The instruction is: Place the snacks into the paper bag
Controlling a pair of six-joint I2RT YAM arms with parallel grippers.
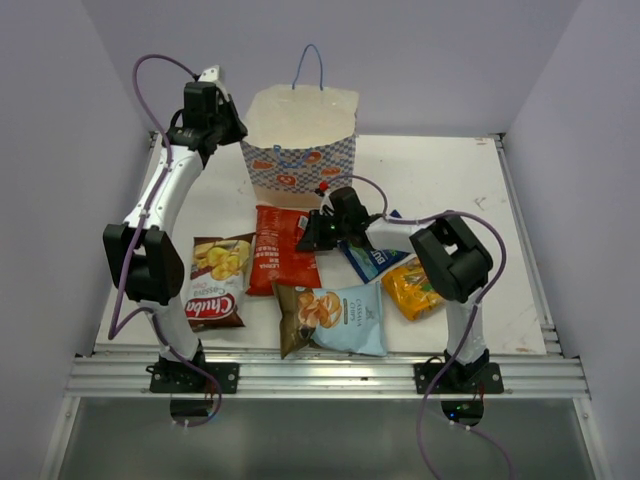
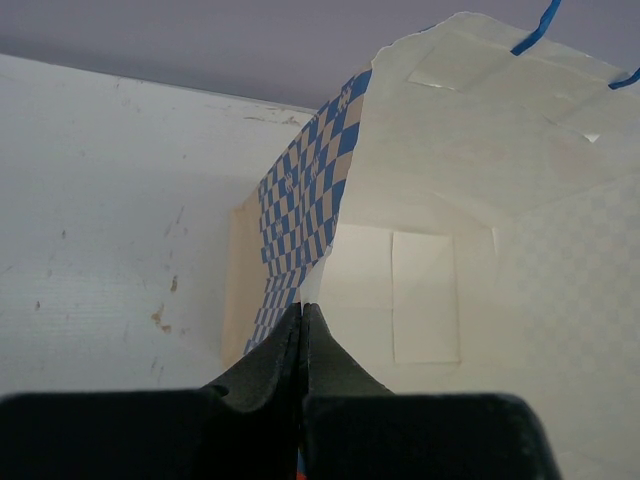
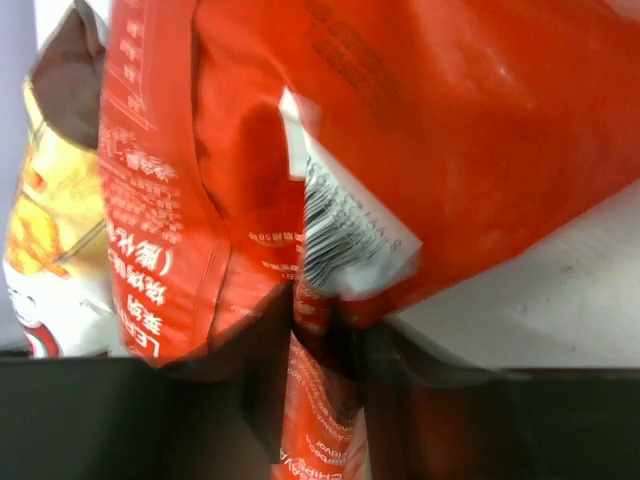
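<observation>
Our left gripper [image 2: 301, 328] pinches the side rim of the tall cream paper bag with a blue-checkered band [image 1: 298, 165], its fingers pressed together. Our right gripper [image 1: 316, 234] has closed on the right edge of the glossy red chip bag [image 1: 280, 262], which lies just in front of that bag.

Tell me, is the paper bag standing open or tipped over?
Standing and open: the paper bag rests on its base, mouth upward; the left gripper pinches its rim.

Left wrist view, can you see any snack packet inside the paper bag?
No, the part of the paper bag interior that shows there is bare cream paper, with no packet in it.
</observation>
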